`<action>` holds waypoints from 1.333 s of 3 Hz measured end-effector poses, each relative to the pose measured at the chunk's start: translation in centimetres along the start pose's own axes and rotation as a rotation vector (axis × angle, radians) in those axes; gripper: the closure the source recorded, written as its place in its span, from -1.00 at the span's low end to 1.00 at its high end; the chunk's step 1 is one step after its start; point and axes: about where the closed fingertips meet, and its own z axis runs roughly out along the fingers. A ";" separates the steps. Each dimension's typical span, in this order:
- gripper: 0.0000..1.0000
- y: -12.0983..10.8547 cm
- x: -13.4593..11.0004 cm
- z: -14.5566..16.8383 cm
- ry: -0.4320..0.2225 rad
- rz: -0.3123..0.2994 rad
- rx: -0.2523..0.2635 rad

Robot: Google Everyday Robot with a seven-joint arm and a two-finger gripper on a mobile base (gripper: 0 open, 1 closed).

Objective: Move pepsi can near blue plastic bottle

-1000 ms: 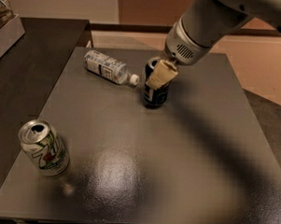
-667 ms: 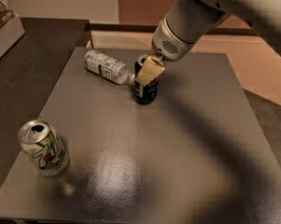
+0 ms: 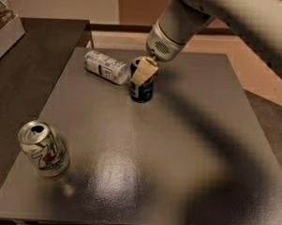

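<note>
Near the far edge of the tabletop [image 3: 177, 149], the tool [image 3: 143, 73] seems to be opening at the upright pepsi can [image 3: 142, 91], releasing it just beside the lying blue plastic bottle [image 3: 104, 67]. A white-and-green can [image 3: 43, 148] stands by the front-left corner.

Table top [image 3: 186, 154]: dark, semi-gloss, fine pebbled texture, glare patch near front. Pepsi can [image 3: 143, 90]: glossy dark painted metal. Blue plastic bottle [image 3: 104, 67]: clear shiny plastic, printed label. White-and-green can [image 3: 43, 148]: bright metal top, glossy print. Gripper [image 3: 141, 70] opening at pepsi can's top: matt tan fingers [image 3: 144, 72].
</note>
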 end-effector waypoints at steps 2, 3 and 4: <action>-0.74 0.0 -0.1 0.0 0.001 -0.001 -0.003; -1.00 0.1 -0.2 0.1 0.002 -0.003 -0.004; -1.00 0.1 -0.2 0.1 0.002 -0.003 -0.004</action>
